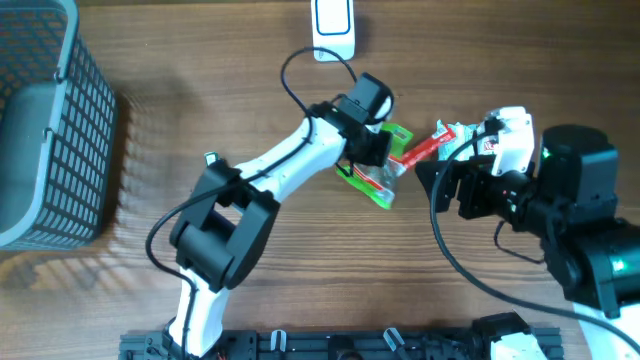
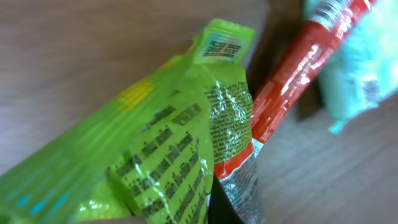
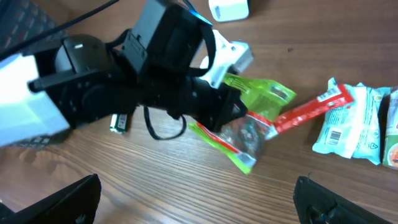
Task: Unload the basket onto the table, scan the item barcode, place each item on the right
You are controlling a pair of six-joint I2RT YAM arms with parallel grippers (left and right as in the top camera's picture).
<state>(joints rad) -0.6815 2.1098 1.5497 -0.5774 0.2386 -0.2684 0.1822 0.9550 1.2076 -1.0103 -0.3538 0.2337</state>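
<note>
Left fingers [image 3: 230, 107] pinch the crinkly green plastic packet [image 3: 264, 93], barcode end [image 2: 221, 48] toward the bench's [image 1: 200, 60] far edge and what seems a white scanner [image 1: 333, 25]; right fingers [image 3: 336, 202] gape empty.

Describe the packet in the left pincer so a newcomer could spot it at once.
From the grey basket at far left, follow the white arm rightward to the left pincer. It grips a lime-green packet with black print; the slim red stick beside it and the pale teal packs further right differ in colour.
</note>
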